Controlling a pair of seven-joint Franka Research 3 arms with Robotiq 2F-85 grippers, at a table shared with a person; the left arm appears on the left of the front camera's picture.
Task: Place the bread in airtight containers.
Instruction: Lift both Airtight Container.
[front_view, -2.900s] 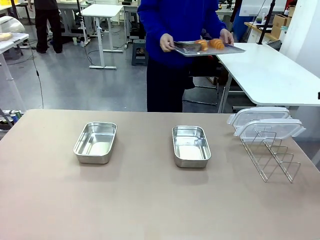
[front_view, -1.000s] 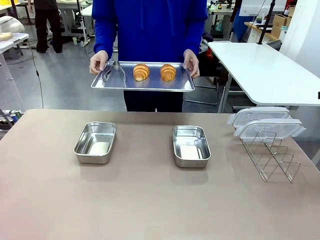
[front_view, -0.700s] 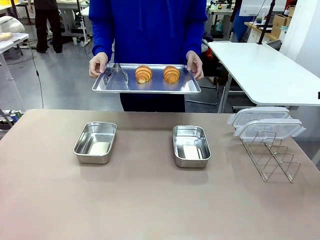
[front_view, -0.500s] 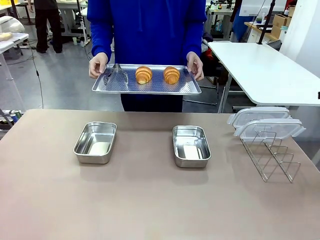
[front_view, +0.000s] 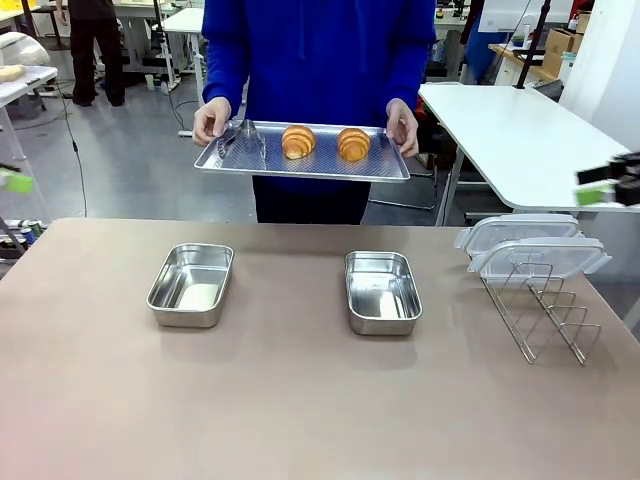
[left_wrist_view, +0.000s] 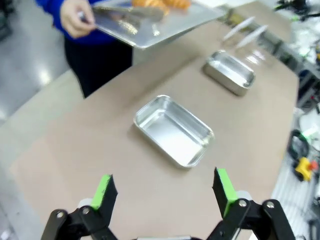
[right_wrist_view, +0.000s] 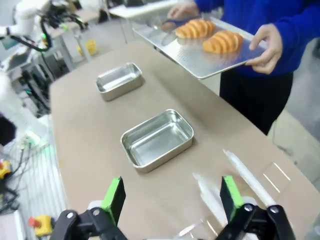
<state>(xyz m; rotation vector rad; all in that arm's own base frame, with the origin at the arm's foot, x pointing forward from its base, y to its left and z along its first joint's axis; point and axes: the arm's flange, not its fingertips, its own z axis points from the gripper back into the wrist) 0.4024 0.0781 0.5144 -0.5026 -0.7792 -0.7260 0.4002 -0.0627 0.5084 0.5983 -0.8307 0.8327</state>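
The bread is on a perforated metal tray (front_view: 300, 170): the left roll (front_view: 298, 142) and the right roll (front_view: 353, 144) lie side by side on its middle and right part, apart from each other, with a pair of metal tongs (front_view: 240, 140) lying toward the tray's left end. A person in a blue top (front_view: 320, 50) grips the tray by both short ends and holds it in the air at the far edge of the surface (front_view: 300, 410). Both steel tins sit open and empty on the surface, lower than the tray and on the robot's side of it: the left tin (front_view: 191, 284) roughly below the tray's tong end, the right tin (front_view: 382, 291) roughly below its other end, well apart from each other. Out past the tray's right end, two clear lids (front_view: 525, 245) overlap the far top of a wire rack (front_view: 540, 310); whether they rest on it I cannot tell. The left hand (left_wrist_view: 164, 186) hangs above the surface with its green pads spread wide apart, holding nothing, the left tin lying between it and the tray. The right hand (right_wrist_view: 172, 196) is likewise spread wide and empty, the right tin between it and the tray.
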